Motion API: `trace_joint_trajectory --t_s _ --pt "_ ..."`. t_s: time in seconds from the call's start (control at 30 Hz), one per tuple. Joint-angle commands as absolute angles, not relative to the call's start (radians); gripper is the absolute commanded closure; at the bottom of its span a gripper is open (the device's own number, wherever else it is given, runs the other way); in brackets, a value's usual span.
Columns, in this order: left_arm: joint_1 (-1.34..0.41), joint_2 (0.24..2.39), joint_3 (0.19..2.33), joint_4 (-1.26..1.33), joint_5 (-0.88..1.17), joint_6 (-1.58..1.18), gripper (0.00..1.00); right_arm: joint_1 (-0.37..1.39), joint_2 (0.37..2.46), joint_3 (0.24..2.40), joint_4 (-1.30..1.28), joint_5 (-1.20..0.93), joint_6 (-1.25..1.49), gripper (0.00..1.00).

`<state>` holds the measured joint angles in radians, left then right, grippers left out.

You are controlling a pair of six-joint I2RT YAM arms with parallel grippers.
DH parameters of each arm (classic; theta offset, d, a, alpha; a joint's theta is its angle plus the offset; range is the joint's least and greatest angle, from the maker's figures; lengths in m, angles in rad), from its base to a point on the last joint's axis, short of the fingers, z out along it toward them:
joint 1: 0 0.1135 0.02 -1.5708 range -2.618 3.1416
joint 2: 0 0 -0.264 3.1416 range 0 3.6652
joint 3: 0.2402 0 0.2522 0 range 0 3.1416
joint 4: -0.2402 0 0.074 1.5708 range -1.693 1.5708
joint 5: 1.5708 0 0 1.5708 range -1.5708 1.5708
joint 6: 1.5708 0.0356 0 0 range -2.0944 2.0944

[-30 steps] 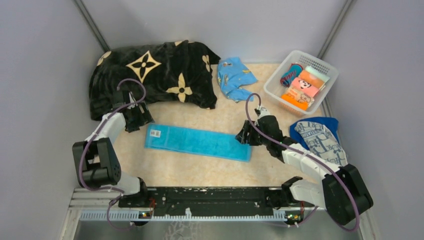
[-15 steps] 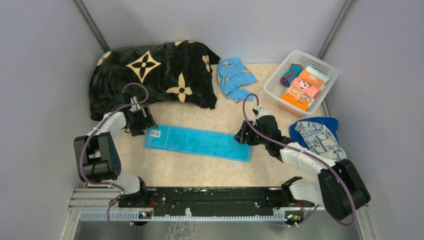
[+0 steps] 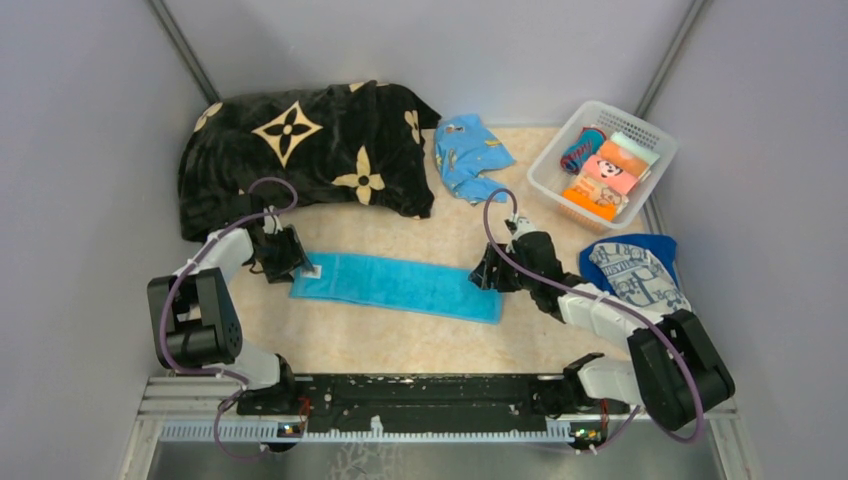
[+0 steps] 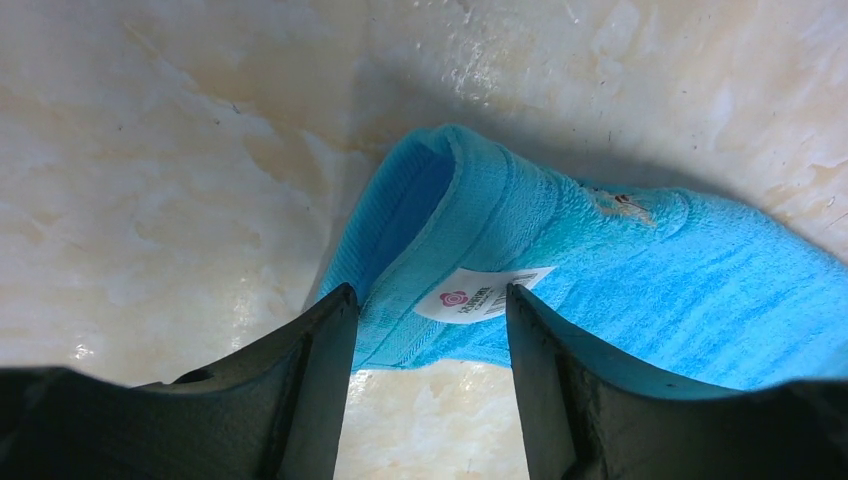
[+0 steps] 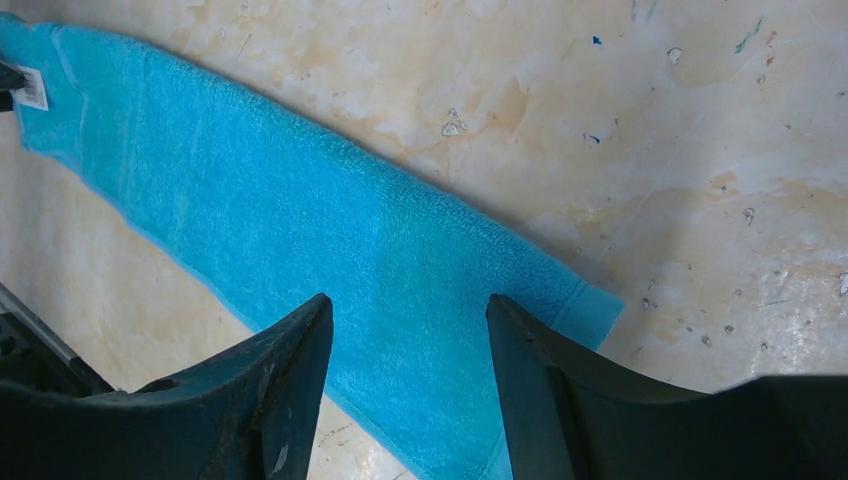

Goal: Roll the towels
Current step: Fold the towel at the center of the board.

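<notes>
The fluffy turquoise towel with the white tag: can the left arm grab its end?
Probably yes. The left gripper sits right at the tagged end of the turquoise terry towel, jaws open on either side of the raised hem.

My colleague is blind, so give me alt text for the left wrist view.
The left gripper, jaws apart, straddles the curled-up end of a turquoise towel, its white label between them. The towel lies on a mottled cream tabletop.
</notes>
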<state>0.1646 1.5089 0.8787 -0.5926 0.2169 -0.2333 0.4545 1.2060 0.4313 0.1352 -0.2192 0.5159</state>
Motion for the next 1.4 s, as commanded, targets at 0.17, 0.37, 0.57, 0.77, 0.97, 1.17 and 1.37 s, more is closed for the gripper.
trace_joint_trajectory --t_s 0.17,0.37,0.57,0.77,0.97,1.17,1.37 --pt "0.171 1.526 0.898 -0.662 0.092 -0.263 0.41 0.432 1.240 0.423 0.206 -0.238 0.500 0.41" --pt "0.171 1.535 0.913 -0.670 0.009 -0.267 0.40 0.425 1.221 0.443 0.172 -0.261 0.483 0.41" --pt "0.168 1.449 0.972 -0.701 0.074 -0.269 0.37 0.423 1.159 0.489 0.127 -0.296 0.473 0.41" --pt "0.151 1.359 0.992 -0.636 0.282 -0.286 0.34 0.366 1.155 0.449 0.244 -0.368 0.555 0.41" --pt "0.084 1.448 1.023 -0.548 0.404 -0.345 0.42 0.353 1.190 0.436 0.329 -0.421 0.608 0.42" --pt "0.082 1.634 1.028 -0.488 0.388 -0.356 0.61 0.310 1.268 0.383 0.407 -0.410 0.657 0.42" --pt "0.121 1.732 1.000 -0.475 0.267 -0.343 0.63 0.278 1.397 0.347 0.451 -0.427 0.669 0.44"
